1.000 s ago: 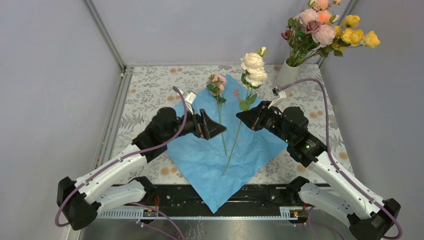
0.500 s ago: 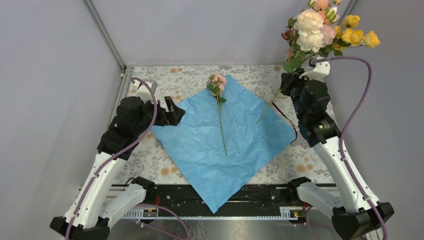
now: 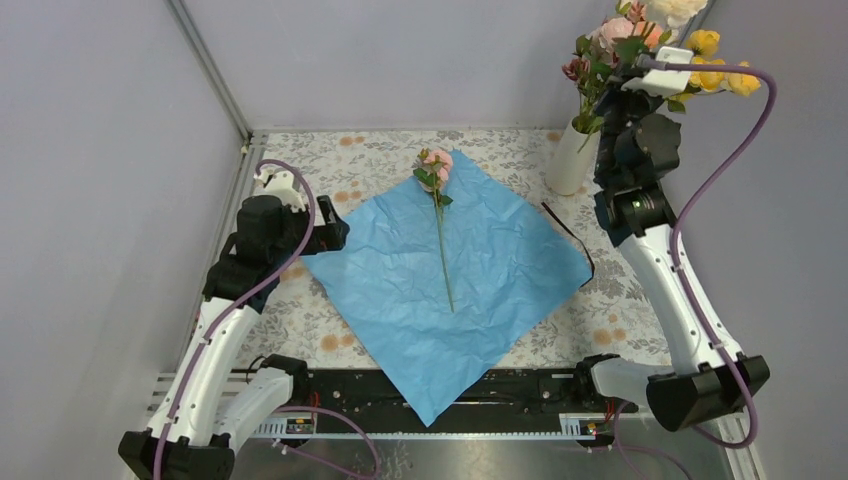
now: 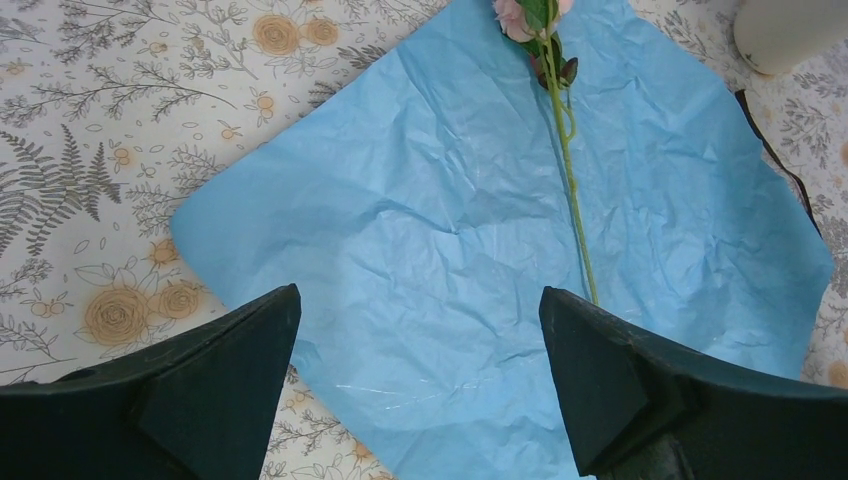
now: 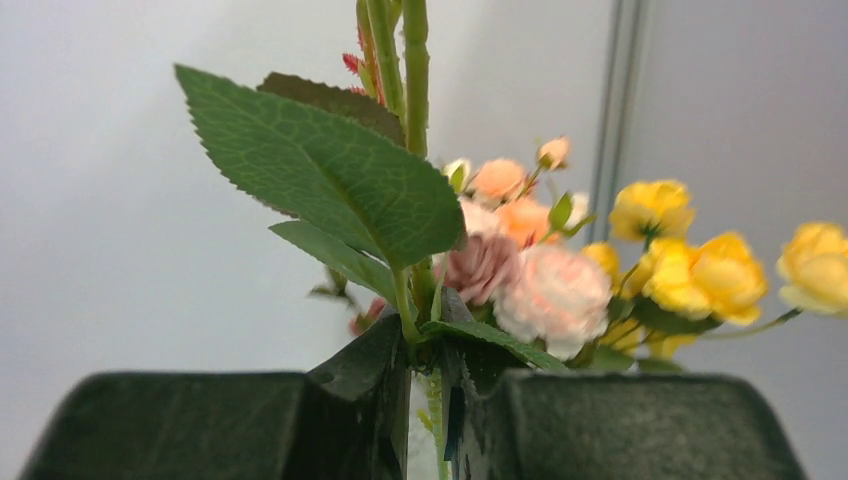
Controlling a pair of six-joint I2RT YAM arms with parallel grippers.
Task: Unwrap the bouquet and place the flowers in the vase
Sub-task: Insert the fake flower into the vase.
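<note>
While the left tool (image 4: 418,330) hangs spread wide above the left corner of the blue paper (image 3: 500,270), gripping nothing, the right tool (image 5: 432,400) is clenched on a leafy green stem (image 5: 415,60), raised beside the vase (image 3: 572,158) at the far right of the tabletop (image 3: 320,170). Its bloom seems to be the cream rose (image 3: 675,10) up top. Other flowers (image 3: 715,72) stand in the vase; one pink rose (image 3: 436,162) lies flat on the paper.

We are looking at a robotics lab cell: plain grey panels (image 3: 100,150) on aluminium posts (image 3: 207,65) enclose a desk (image 3: 300,165) carrying bolted-down robot arms (image 3: 215,340).
</note>
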